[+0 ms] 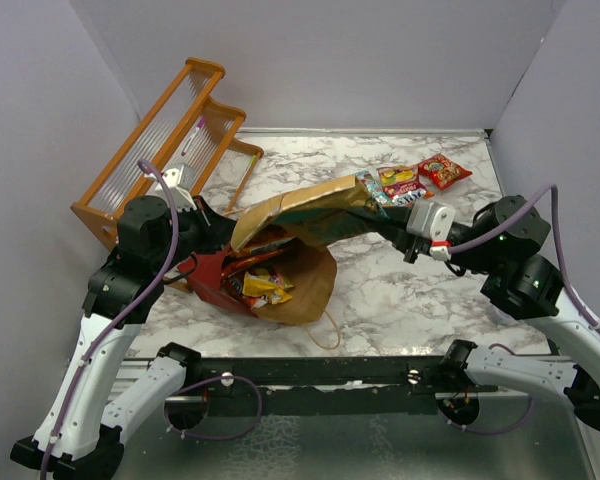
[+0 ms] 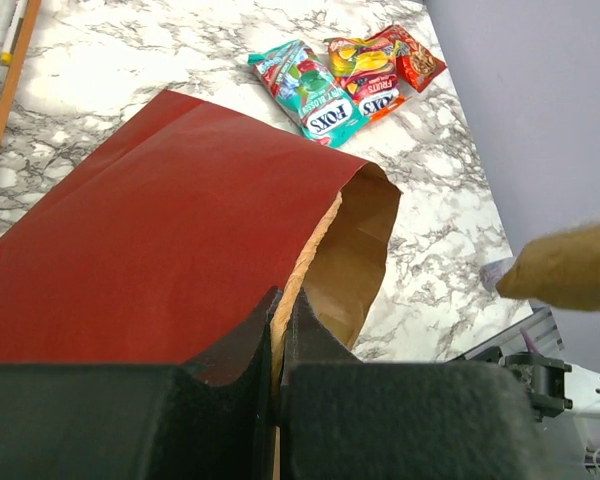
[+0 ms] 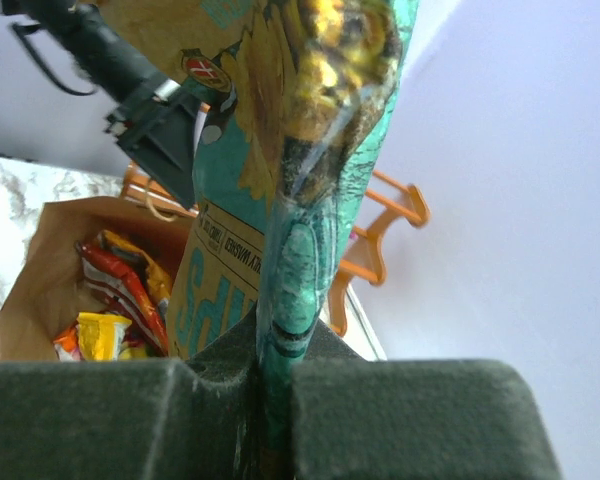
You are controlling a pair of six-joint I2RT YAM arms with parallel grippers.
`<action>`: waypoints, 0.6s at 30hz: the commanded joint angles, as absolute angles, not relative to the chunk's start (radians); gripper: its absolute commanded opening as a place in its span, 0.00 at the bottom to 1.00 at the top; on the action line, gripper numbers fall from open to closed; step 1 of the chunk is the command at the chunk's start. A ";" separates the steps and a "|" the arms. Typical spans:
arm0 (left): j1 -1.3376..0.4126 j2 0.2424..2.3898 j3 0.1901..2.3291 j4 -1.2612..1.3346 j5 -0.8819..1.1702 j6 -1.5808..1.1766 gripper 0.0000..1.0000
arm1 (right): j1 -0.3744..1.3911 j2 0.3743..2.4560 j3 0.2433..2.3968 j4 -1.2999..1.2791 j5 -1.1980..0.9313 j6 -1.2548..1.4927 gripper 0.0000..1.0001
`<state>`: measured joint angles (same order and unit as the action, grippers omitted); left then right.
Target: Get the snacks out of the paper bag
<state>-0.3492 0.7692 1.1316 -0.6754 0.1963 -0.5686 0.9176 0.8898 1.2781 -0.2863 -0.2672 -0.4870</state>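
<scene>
The paper bag (image 1: 315, 285), red outside and brown inside, lies on its side with its mouth open toward the right. Several red and yellow packets (image 1: 263, 284) lie inside it. My left gripper (image 1: 218, 230) is shut on the bag's rim (image 2: 310, 250). My right gripper (image 1: 373, 213) is shut on the teal edge of the large orange-tan chip bag (image 1: 300, 208) and holds it in the air over the bag's mouth. In the right wrist view the chip bag (image 3: 280, 150) hangs from my gripper (image 3: 277, 365), with the packets (image 3: 115, 305) below. Three packets, teal (image 2: 308, 90), yellow-red (image 2: 365, 70) and red (image 1: 443, 171), lie at the far right.
An orange wooden rack (image 1: 170, 140) leans against the back left wall, behind the left arm. Grey walls close in the table on three sides. A metal rail (image 1: 320, 375) runs along the near edge between the arm bases.
</scene>
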 commanded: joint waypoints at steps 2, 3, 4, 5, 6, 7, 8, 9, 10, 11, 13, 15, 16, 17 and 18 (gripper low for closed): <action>-0.350 0.759 1.157 -0.690 0.163 -0.550 0.00 | 0.927 0.889 1.353 -0.255 0.068 -0.266 0.01; -0.351 0.758 1.159 -0.690 0.163 -0.549 0.00 | 0.927 0.893 1.362 -0.246 0.126 -0.223 0.01; -0.350 0.759 1.159 -0.691 0.162 -0.550 0.00 | 0.927 0.895 1.373 -0.238 0.184 -0.182 0.01; -0.350 0.757 1.161 -0.692 0.161 -0.550 0.00 | 0.927 0.903 1.384 -0.237 0.246 -0.148 0.01; -0.350 0.757 1.161 -0.693 0.161 -0.548 0.00 | 0.927 0.909 1.394 -0.241 0.293 -0.132 0.01; -0.350 0.757 1.161 -0.693 0.161 -0.550 0.00 | 0.927 0.915 1.398 -0.239 0.339 -0.129 0.01; -0.350 0.757 1.161 -0.696 0.161 -0.549 0.00 | 0.927 0.921 1.397 -0.235 0.386 -0.127 0.01; -0.351 0.756 1.161 -0.697 0.161 -0.550 0.00 | 0.927 0.926 1.394 -0.230 0.427 -0.129 0.02; -0.349 0.757 1.161 -0.698 0.161 -0.549 0.00 | 0.927 0.932 1.387 -0.224 0.473 -0.139 0.01; -0.351 0.757 1.162 -0.699 0.160 -0.548 0.00 | 0.927 0.938 1.378 -0.217 0.525 -0.147 0.01; -0.350 0.756 1.164 -0.704 0.157 -0.546 0.00 | 0.926 0.953 1.361 -0.203 0.636 -0.163 0.01; -0.350 0.754 1.166 -0.708 0.153 -0.545 0.00 | 0.927 0.965 1.334 -0.175 0.710 -0.190 0.01; -0.350 0.754 1.166 -0.708 0.153 -0.545 0.00 | 0.926 0.972 1.315 -0.155 0.745 -0.209 0.01; -0.350 0.753 1.165 -0.709 0.153 -0.545 0.00 | 0.925 0.979 1.299 -0.132 0.782 -0.226 0.01; -0.351 0.753 1.166 -0.709 0.153 -0.545 0.00 | 0.924 0.987 1.282 -0.111 0.825 -0.244 0.01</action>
<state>-0.3492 0.7692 1.1328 -0.6933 0.1886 -0.5648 0.9215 0.9657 1.3293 -0.2489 0.5701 -0.1905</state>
